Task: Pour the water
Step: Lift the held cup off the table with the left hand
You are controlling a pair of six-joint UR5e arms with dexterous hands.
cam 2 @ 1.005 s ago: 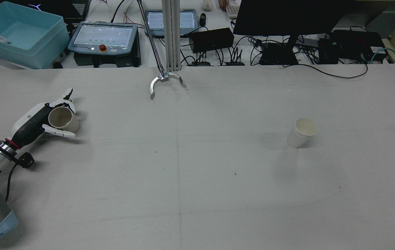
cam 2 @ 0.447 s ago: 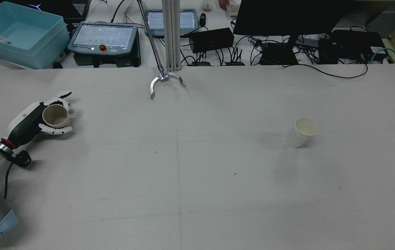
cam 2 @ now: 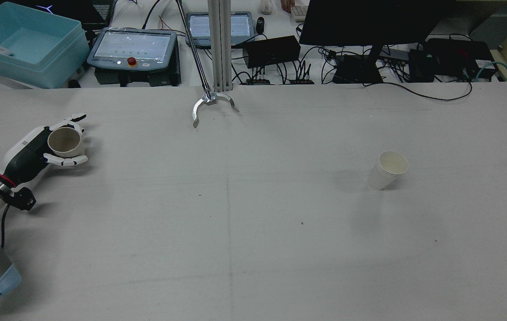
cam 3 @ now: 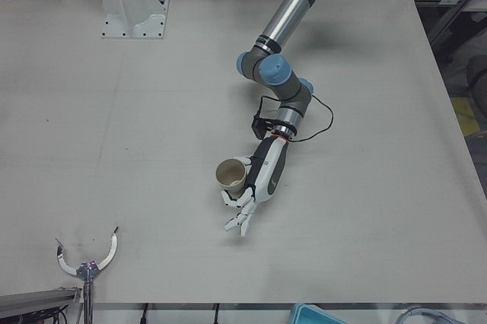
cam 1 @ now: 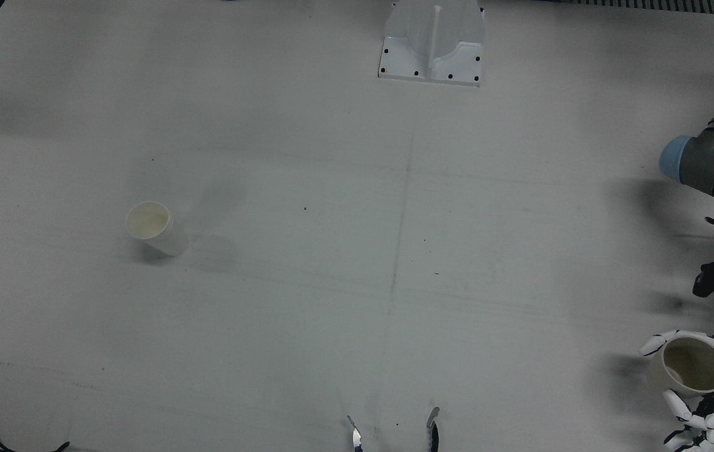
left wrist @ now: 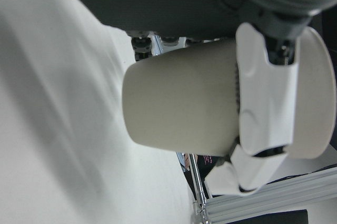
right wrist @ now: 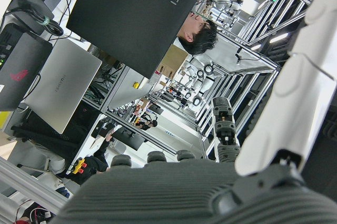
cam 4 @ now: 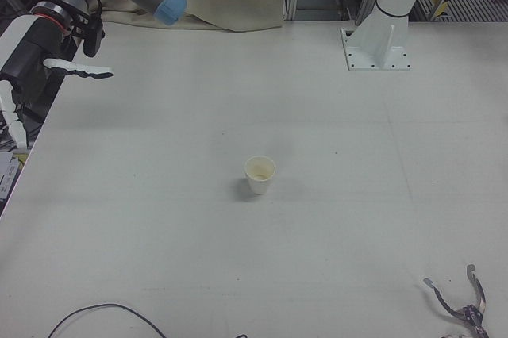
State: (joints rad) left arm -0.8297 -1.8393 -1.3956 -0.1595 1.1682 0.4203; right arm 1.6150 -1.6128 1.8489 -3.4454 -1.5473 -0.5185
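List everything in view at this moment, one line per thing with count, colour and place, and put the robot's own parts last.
held cup: 1, beige, lifted in the left hand near the table's far-left edge in the rear view.
standing cup: 1, white, upright on the right half of the table.
table: 1, pale grey, under everything.
metal claw tool: 1, silver, far middle edge of the table.
teach pendants: 2, grey, on the bench beyond the table.
bin: 1, light blue, far left of that bench.
monitor: 1, black, same bench.
left hand: 1, white and black, wrapped round the held cup.
right hand: 1, white and black, beside the table, empty, fingers spread.

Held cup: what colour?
Plain off-white cup, no print, in the left hand; clearest in the left hand view.
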